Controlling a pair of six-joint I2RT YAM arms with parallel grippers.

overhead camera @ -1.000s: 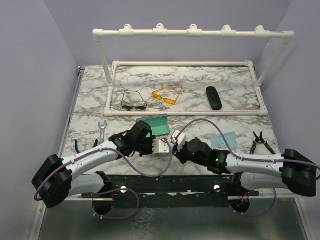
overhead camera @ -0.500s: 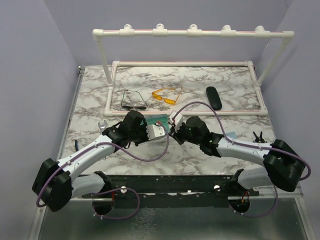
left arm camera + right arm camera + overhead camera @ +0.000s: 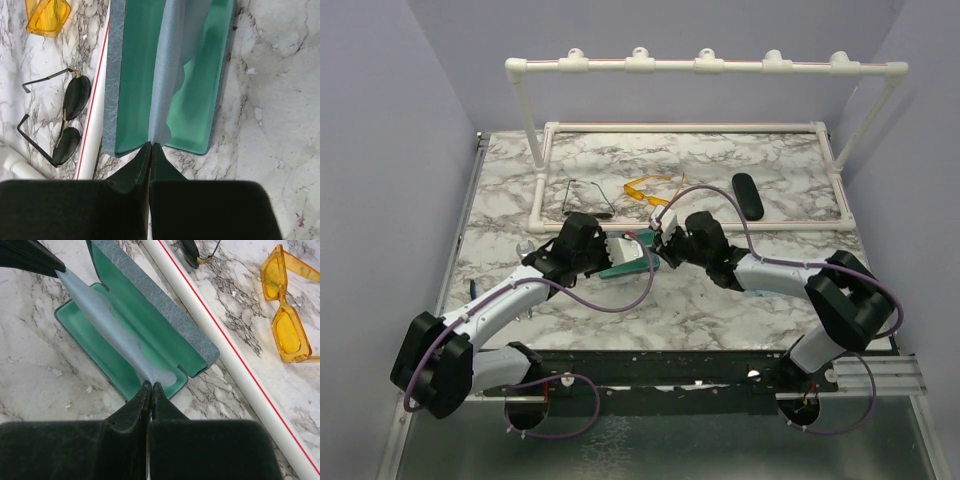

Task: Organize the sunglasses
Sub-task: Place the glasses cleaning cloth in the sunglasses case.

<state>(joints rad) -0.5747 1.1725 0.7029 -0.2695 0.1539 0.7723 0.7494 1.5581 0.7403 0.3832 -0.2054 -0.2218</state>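
Left pincer (image 3: 150, 145) and right pincer (image 3: 150, 385) each clench an end of a pale-blue cloth (image 3: 167, 75) over the open green-lined case (image 3: 137, 80), while beyond them, past a white pipe (image 3: 225, 355), lie dark wire-framed sunglasses (image 3: 67, 120) and translucent yellow-orange sunglasses (image 3: 287, 335).

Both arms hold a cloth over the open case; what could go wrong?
1. The left gripper and right gripper pinch only the ends of the cloth stretched over the case; either end could slip free.
2. Dropped bunched, it may leave no room for the dark sunglasses or yellow sunglasses.
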